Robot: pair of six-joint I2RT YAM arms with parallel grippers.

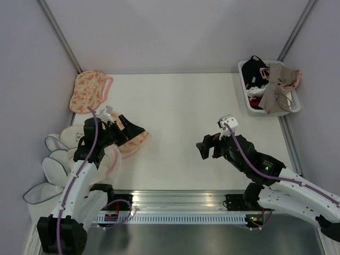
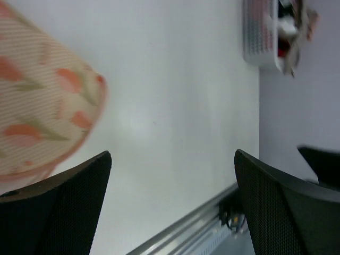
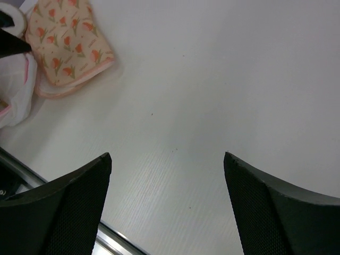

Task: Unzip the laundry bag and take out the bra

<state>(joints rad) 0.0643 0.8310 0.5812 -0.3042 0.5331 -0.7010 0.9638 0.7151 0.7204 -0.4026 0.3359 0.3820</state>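
Note:
A peach floral laundry bag (image 1: 135, 143) lies at the table's left, just beneath my left gripper (image 1: 130, 127). It also shows in the left wrist view (image 2: 42, 101) and the right wrist view (image 3: 69, 45). I cannot tell whether its zip is open, nor what is inside. The left gripper (image 2: 172, 154) is open and empty, with the bag beside its left finger. My right gripper (image 1: 208, 146) is open and empty over bare table (image 3: 167, 155). A tan-beige bra (image 1: 276, 87) with pale pink straps lies draped over a white basket (image 1: 246, 79) at the far right.
A second floral pouch (image 1: 90, 91) lies at the far left corner. Several white mesh bags (image 1: 58, 159) are piled at the left edge, one showing in the right wrist view (image 3: 13, 90). The basket (image 2: 260, 37) also holds black, white and red garments. A metal rail (image 1: 180, 197) runs along the near edge.

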